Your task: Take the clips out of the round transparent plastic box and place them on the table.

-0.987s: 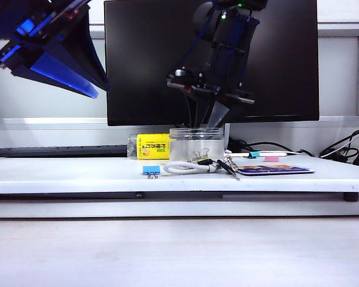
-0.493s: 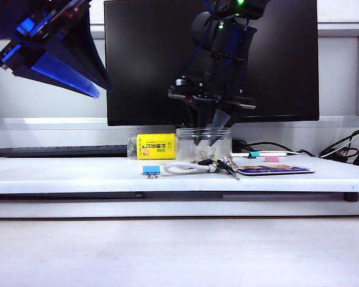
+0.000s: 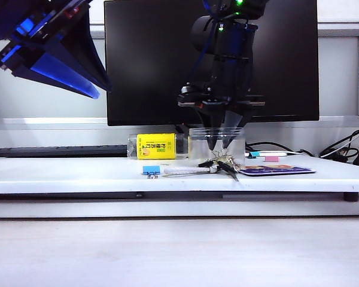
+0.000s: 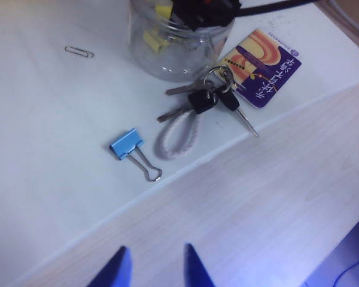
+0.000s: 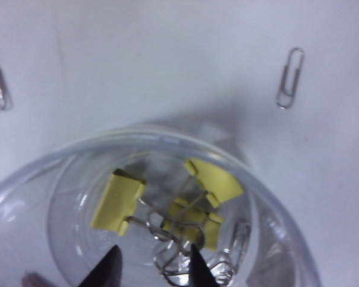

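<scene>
Three yellow clips (image 5: 167,206) lie tangled inside one round transparent plastic box (image 3: 216,143) on the white counter (image 3: 78,173), where the right tool (image 5: 151,266) dips in, spread and empty, while the left tool (image 4: 154,268) hovers open above, holding nothing.

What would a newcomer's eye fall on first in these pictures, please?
Probably the right gripper, jaws open, reaching down into the round transparent plastic box at the middle of the white table, just above the small yellow binder clips lying inside. Next, the bunch of keys on a white cord loop beside the box, and the left gripper, open, hanging high off to the left.
</scene>
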Robot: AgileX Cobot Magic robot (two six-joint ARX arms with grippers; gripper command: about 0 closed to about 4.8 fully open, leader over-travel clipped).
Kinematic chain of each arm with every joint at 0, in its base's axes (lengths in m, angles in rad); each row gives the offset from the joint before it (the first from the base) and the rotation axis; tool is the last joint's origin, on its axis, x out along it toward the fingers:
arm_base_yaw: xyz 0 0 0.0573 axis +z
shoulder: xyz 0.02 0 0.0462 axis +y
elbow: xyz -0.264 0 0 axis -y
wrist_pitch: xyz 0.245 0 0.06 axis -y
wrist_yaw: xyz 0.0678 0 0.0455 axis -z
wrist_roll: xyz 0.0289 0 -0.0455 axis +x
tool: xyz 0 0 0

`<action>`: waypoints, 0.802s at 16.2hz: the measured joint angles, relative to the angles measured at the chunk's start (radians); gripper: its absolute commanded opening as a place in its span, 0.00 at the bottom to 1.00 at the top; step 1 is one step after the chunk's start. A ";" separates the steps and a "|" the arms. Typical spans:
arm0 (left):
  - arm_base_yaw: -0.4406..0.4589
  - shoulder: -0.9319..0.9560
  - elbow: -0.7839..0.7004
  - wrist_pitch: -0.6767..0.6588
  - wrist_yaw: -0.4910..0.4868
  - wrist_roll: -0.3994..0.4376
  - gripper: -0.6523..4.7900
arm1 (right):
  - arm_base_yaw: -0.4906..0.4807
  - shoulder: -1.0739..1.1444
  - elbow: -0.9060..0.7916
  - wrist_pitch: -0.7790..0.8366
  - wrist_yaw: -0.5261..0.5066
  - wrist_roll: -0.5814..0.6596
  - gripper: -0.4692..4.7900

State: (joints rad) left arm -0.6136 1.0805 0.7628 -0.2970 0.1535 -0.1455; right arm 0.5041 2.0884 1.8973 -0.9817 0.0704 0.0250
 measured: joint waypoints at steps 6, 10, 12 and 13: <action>0.000 0.000 0.000 -0.019 0.002 0.008 0.35 | 0.001 0.055 0.042 -0.061 0.043 0.000 0.37; 0.000 0.000 0.000 -0.032 0.002 0.019 0.35 | 0.001 0.068 0.047 -0.061 0.059 0.000 0.18; 0.000 0.000 0.000 -0.032 0.002 0.022 0.35 | 0.000 0.071 0.048 -0.032 0.069 -0.001 0.16; 0.000 0.000 0.000 -0.032 0.002 0.022 0.35 | -0.002 0.072 0.047 -0.023 0.069 -0.001 0.16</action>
State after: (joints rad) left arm -0.6136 1.0805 0.7628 -0.3286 0.1555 -0.1238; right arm 0.5026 2.1605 1.9446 -1.0042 0.1394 0.0238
